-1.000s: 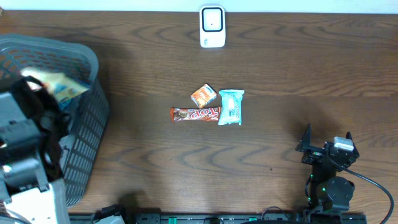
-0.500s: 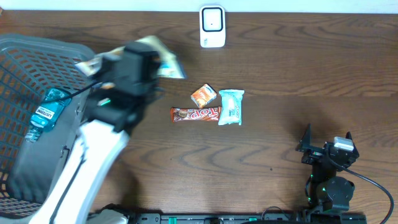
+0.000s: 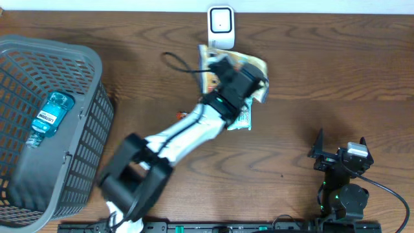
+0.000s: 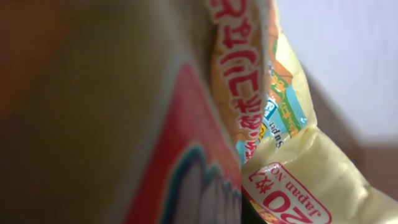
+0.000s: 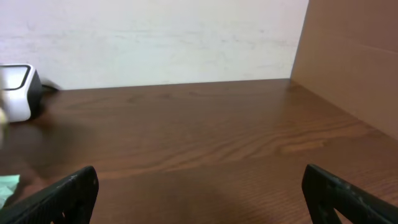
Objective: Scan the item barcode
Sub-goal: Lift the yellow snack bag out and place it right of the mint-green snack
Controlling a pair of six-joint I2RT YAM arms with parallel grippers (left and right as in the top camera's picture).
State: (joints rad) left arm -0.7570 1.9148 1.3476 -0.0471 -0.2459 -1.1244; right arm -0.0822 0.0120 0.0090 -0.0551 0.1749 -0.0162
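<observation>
Overhead, I see the snack bag (image 3: 256, 65) held up just below the barcode scanner (image 3: 220, 28) at the far edge of the table (image 3: 336, 77), its top-left corner almost under the scanner's base. The left gripper (image 3: 244, 79) is clamped tight on it, jaws nearly together, with crumpled yellow film sticking out above and to the right of the black fingers. In the left wrist view the snack bag (image 4: 311, 168) fills nearly the whole frame, pressed close to the lens, red and orange print running sideways; I cannot make out a barcode on it.

A second ago that arm was over the grey basket (image 3: 97, 71) at the left. Half a second ago it had cleared the basket's rim with the bag in the air. Now it stretches across the middle of the table to the scanner. The blue bottle (image 3: 48, 115) lies in the basket. The mint packet (image 3: 244, 118) is partly hidden under the arm.

My right gripper (image 3: 339, 154) has not moved, parked near the front right, jaws spread wide and holding nothing. Its own camera shows both fingers (image 5: 68, 193) apart over bare wood, the barcode scanner (image 5: 15, 92) at far left.
</observation>
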